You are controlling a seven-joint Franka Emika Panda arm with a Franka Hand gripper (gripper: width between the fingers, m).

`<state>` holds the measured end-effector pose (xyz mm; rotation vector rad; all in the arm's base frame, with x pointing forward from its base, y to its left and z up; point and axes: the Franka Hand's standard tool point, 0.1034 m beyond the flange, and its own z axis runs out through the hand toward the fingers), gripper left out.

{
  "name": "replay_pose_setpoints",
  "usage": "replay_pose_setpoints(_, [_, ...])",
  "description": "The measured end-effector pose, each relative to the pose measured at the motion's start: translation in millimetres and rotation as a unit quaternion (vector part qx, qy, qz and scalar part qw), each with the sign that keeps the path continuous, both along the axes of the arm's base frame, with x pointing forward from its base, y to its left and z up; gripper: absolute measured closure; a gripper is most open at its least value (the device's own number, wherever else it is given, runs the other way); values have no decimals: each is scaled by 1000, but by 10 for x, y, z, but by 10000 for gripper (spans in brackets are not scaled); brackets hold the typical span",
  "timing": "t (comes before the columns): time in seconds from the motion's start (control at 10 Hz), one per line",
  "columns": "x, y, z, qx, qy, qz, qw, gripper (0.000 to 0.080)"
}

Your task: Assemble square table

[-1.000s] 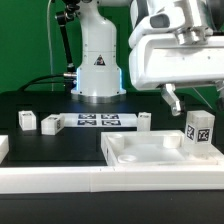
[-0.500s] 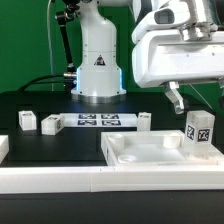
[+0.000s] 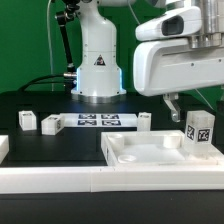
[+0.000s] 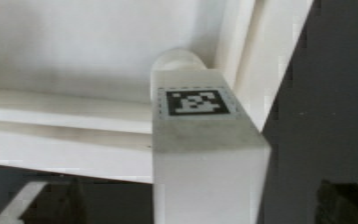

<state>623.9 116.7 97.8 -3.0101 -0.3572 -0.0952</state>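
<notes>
The square table's white slab lies with its raised rim up at the exterior view's right. One white tagged leg stands upright on its near right corner. My gripper hangs just above that leg, open. In the wrist view the leg runs up the middle with its tag toward the camera. A dark finger shows on each side of it, and neither touches it. Three more legs lie loose on the black table.
The marker board lies flat between the loose legs, in front of the arm's white base. A long white rail runs along the front edge. A small white block sits at the exterior view's far left.
The gripper has sunk slightly toward the upright leg. It stays open. The parts have not moved.
</notes>
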Motion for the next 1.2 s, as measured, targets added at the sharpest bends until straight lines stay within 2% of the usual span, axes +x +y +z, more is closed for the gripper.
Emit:
replay_pose_setpoints(0.1, [-79,17,-9,-2,48,5,999,150])
replay_pose_setpoints(0.3, [-66,41,-3,-2,105,13,994,150])
replay_pose_setpoints(0.6, [-18,-1,-3,-3,101,9,995,150])
replay_pose_setpoints(1.2, [103,20,-19,-7,59,23,998,150])
